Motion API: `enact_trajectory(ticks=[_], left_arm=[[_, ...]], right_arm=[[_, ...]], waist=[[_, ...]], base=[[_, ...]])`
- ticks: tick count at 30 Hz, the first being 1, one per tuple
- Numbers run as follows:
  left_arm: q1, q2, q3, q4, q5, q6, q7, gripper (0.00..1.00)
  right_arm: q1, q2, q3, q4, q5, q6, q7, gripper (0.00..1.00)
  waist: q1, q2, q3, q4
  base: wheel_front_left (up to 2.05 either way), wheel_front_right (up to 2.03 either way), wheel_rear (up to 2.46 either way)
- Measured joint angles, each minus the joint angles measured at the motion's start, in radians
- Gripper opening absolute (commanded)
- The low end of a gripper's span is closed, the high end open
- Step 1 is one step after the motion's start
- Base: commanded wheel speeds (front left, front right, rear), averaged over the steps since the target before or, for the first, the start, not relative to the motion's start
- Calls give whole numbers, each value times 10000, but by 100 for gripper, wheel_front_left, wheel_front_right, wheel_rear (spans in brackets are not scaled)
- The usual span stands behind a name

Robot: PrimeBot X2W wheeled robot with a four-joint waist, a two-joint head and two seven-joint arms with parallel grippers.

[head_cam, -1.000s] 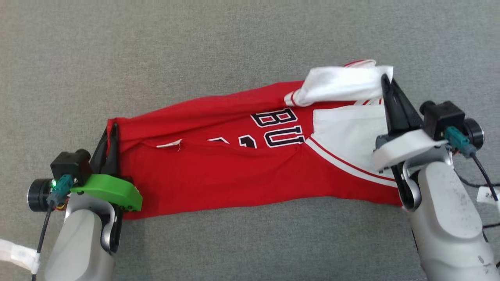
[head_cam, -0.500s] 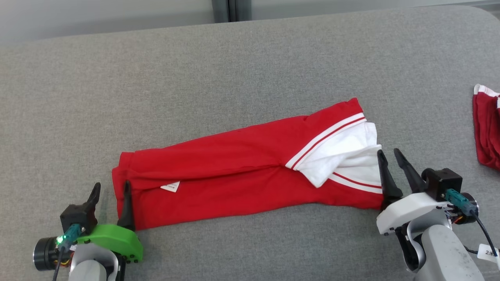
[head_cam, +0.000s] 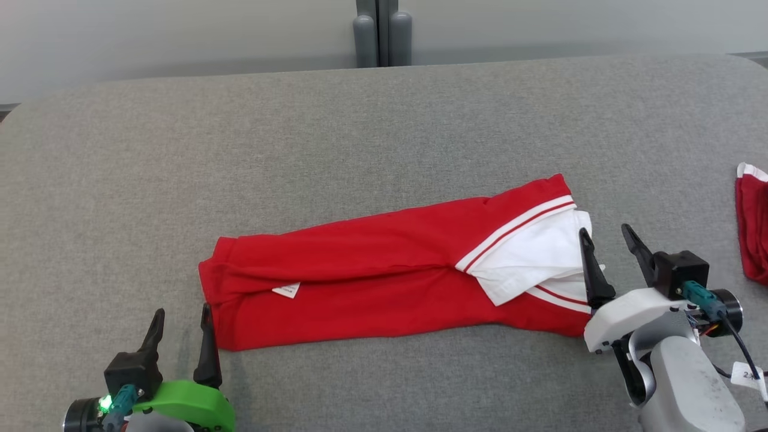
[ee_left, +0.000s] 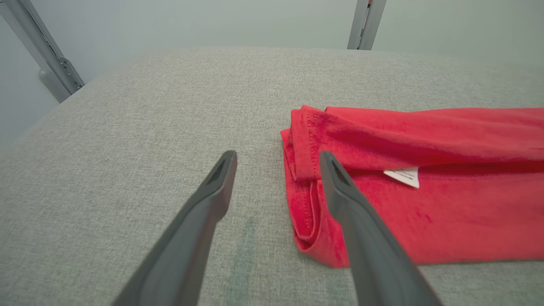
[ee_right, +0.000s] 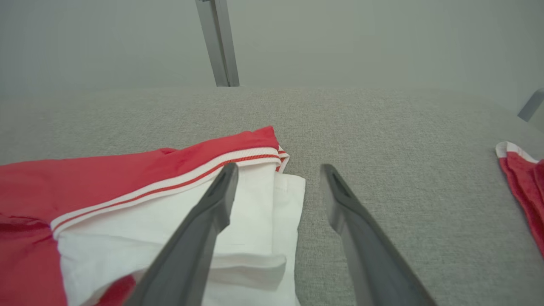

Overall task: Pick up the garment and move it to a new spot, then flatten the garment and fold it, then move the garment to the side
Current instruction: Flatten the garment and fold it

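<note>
red jersey-knit garment with a white striped panel (head_cam: 384, 282) lies folded into a long narrow band across the middle of the grey woven fabric surface (head_cam: 360, 132). it runs left to right, the right end slanting a little away from the robot. red layers are doubled lengthwise and a small white label (head_cam: 287, 290) shows near the left end. the white panel with red-and-white stripes sits at the right end, its edges loosely overlapped rather than squared.

left gripper (head_cam: 182, 309): fingers spread wide, holding nothing. the inner finger stands just beside the garment's left hemmed end; contact cannot be told.

right gripper (head_cam: 603, 229): fingers spread wide, empty. the inner finger sits over the edge of the white panel, the outer one over bare grey surface.

judgement: one gripper at each end suits a two-handed lengthwise fold, where the ends are what need guiding. the fold reads as laid down, with the garment resting on its own weight.

second red cloth with white trim (head_cam: 755, 228) lies well apart at the far right edge. grey metal posts (head_cam: 382, 36) stand beyond the far rim.

judgement: a further fold, or the move to the side, is what remains. the loose white layers at the right end could slip open if gripped unevenly.
</note>
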Motion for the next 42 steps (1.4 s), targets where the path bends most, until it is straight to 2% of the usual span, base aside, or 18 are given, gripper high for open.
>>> enact_trajectory(ticks=[5, 12, 15, 17, 18, 19, 20, 21, 23, 25, 34, 42], left_arm=[[-98, -21, -194, -35, -6, -27, 0, 100], [-331, -33, -451, -38, -105, -33, 0, 100], [-367, -35, -525, -31, -176, -33, 0, 100], [-366, -35, -545, 4, -240, -35, 0, 100], [-365, -35, -548, 33, -245, -35, 0, 100], [-361, -36, -548, 59, -247, -35, 0, 100], [-356, -36, -541, 73, -255, -40, 0, 100], [-345, -36, -543, 86, -255, -42, 0, 100], [-289, -38, -554, 102, -255, -44, 0, 100], [-239, -36, -583, 113, -299, -44, 0, 100], [-83, -42, -631, 127, -403, -44, 0, 100], [274, -46, -1058, 13, -583, -44, 0, 100]], right_arm=[[-837, 21, -98, 1450, -560, 0, 0, 100], [-1430, 4, -911, 3785, -763, 0, -59, 100], [-1748, -65, -506, 4456, -234, -10, -119, 100], [-1837, -153, 244, 4663, 487, -29, -132, 98], [-1856, -184, 591, 4681, 761, -58, -134, 51], [-1858, -213, 999, 4654, 1185, -59, -134, 33], [-1855, -213, 1298, 4640, 1570, -59, -134, 4], [-1848, -211, 1511, 4606, 1833, -59, -132, 0], [-1779, -155, 1881, 4518, 2372, -50, -130, 0], [-1731, -38, 1827, 4454, 2364, -27, -113, 0], [-952, 17, -890, 2999, 646, 4, -23, 0], [-490, 29, -1845, 2031, 86, 4, -12, 0]], waist=[[0, 0, 100, 311], [0, 0, 323, 669], [0, 0, 375, 779], [0, 0, 388, 811], [0, 0, 383, 805], [0, 0, 372, 787], [0, 0, 351, 764], [0, 0, 330, 739], [0, 0, 269, 674], [0, 0, 220, 599], [0, 0, -64, 238], [0, 0, -298, -546]], base=[[0, 0, 0], [0, 0, 0], [0, 0, 0], [0, 0, 0], [0, 0, 0], [0, 0, 0], [0, 0, 0], [0, 0, 0], [0, 0, 0], [0, 0, 0], [0, 0, 0], [0, 0, 0]])
